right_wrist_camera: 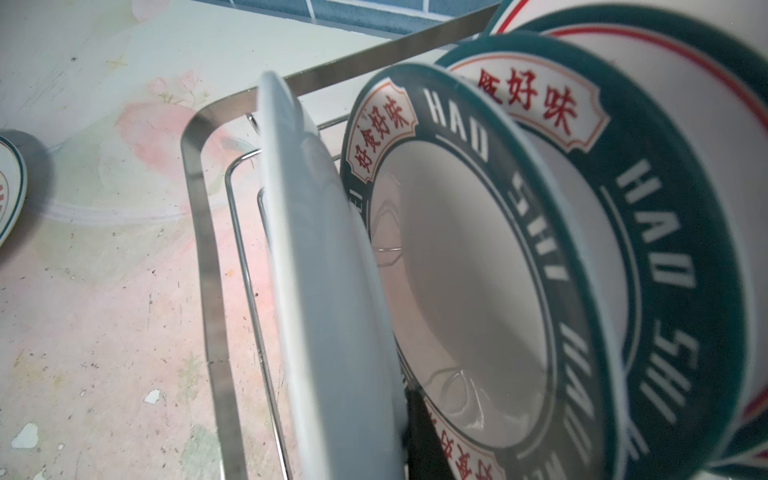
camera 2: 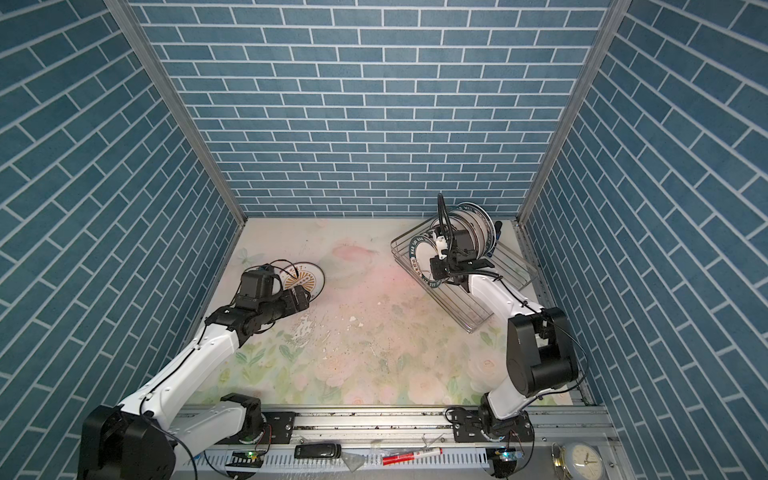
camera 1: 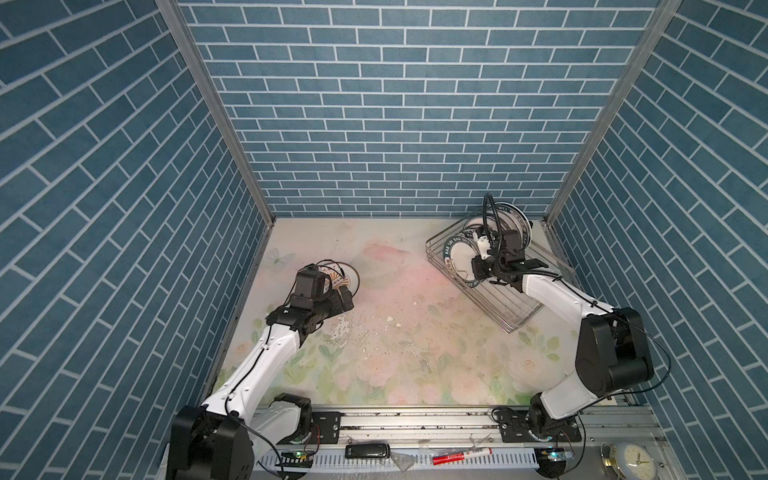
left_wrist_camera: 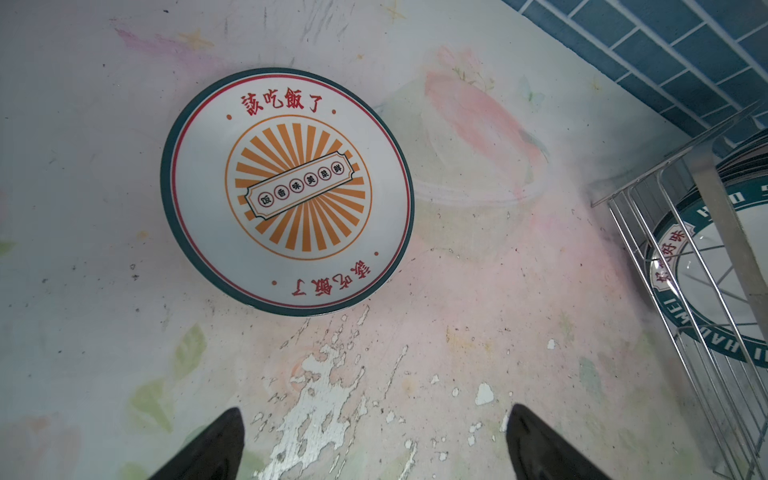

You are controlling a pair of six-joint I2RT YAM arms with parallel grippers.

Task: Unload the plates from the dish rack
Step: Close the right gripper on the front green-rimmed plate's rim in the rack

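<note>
The left pincer [left_wrist_camera: 376, 411] gapes wide and empty over the tabletop [camera 1: 395, 332], near the sunburst plate [left_wrist_camera: 286, 191] lying flat there; the right pincer [camera 1: 483, 244] is clamped on the rim of the front teal-banded plate [camera 1: 457, 261], standing upright in the dish rack [right_wrist_camera: 205, 257] before further plates [right_wrist_camera: 623, 208].

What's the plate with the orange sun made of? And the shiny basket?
The sunburst plate looks like glazed ceramic, maybe melamine: smooth, glossy white with crisp printed colours. The dish rack looks like polished steel: thin silvery wires and a flat band that mirror the light.
</note>
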